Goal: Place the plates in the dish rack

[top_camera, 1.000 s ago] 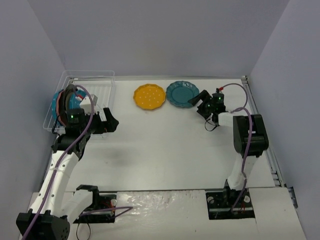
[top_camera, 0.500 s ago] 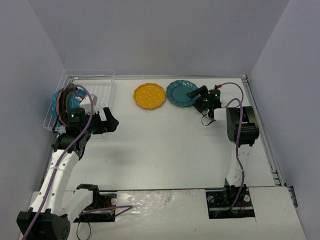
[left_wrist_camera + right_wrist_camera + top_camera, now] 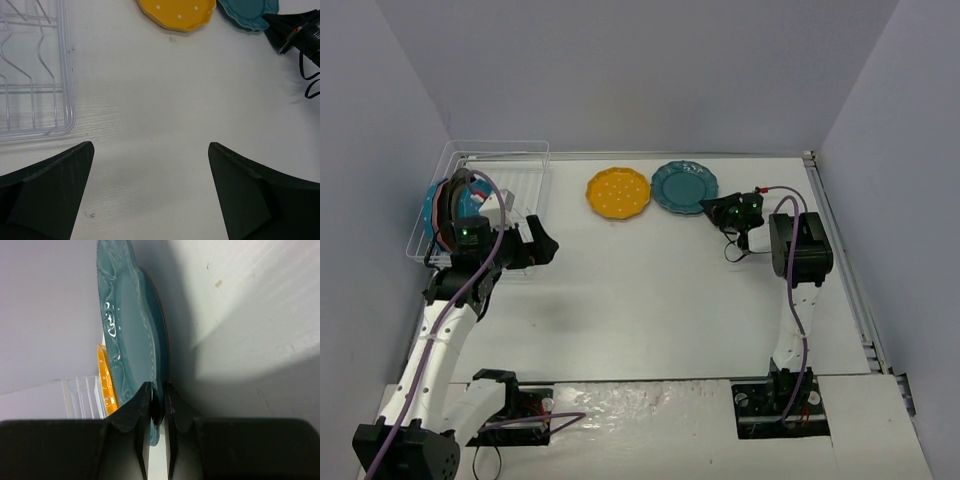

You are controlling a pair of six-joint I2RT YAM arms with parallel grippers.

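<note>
The dark teal plate (image 3: 684, 186) lies flat at the back of the table, with the yellow dotted plate (image 3: 618, 192) just left of it. My right gripper (image 3: 710, 205) is shut on the teal plate's right rim; in the right wrist view the rim (image 3: 130, 325) sits pinched between the two fingers (image 3: 158, 390). The clear dish rack (image 3: 500, 150) stands at the back left and holds several plates (image 3: 445, 205) upright at its left end. My left gripper (image 3: 542, 243) hovers open beside the rack's near right corner, with bare table between its fingers (image 3: 151, 147).
The left wrist view shows the rack's wire tines (image 3: 35, 75), the yellow plate (image 3: 177, 12), the teal plate (image 3: 247, 12) and the right gripper's black body (image 3: 295, 32). Walls close in the back and both sides. A metal rail (image 3: 840, 250) runs along the right edge.
The right gripper has slid left onto the teal plate's rim and closed on it. The left arm has not moved.
</note>
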